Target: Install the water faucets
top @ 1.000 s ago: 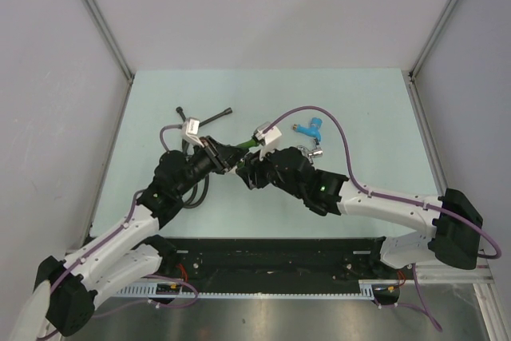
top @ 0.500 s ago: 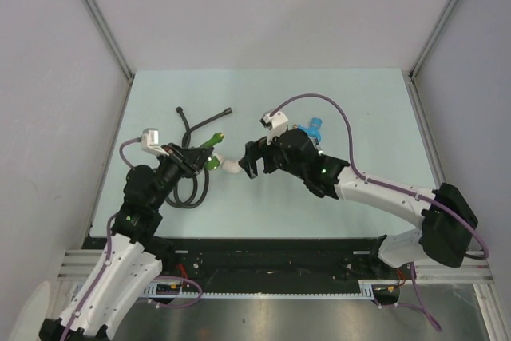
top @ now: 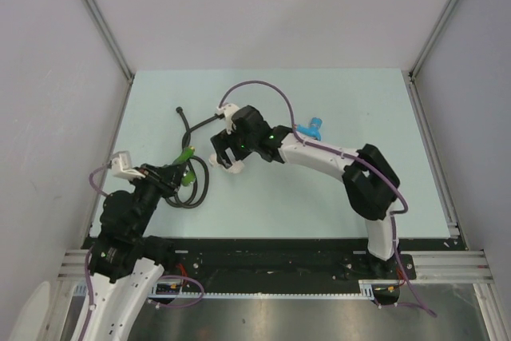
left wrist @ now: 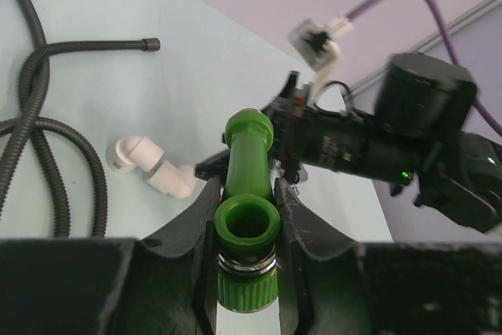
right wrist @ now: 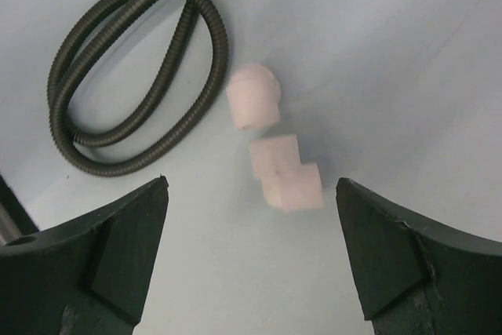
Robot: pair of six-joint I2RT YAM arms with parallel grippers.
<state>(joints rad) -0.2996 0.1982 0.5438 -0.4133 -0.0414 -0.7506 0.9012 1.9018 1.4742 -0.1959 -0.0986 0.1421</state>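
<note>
1. Left arm (top: 120,225): rounded black joint housings are joined by white shell links.
2. Right arm (top: 315,159): the same black-and-white scheme is repeated, with a bulky black elbow housing (top: 371,189).
3. Purple cable (top: 255,82): a thin purple lead is routed along each arm's white links and arched free near the wrist.
4. White connector box (top: 124,163): a small white block is fitted at the wrist end of each cable.
5. Green indicator light (left wrist: 404,174): a small lit dot is shown on the right arm's black wrist housing.
6. Left gripper (left wrist: 246,187): black fingers (left wrist: 188,225) with smooth, curved, tapering flanks are seen.
7. Right gripper (right wrist: 251,183): matt dark fingers (right wrist: 118,249) are shaped as broad faceted wedges.
</note>
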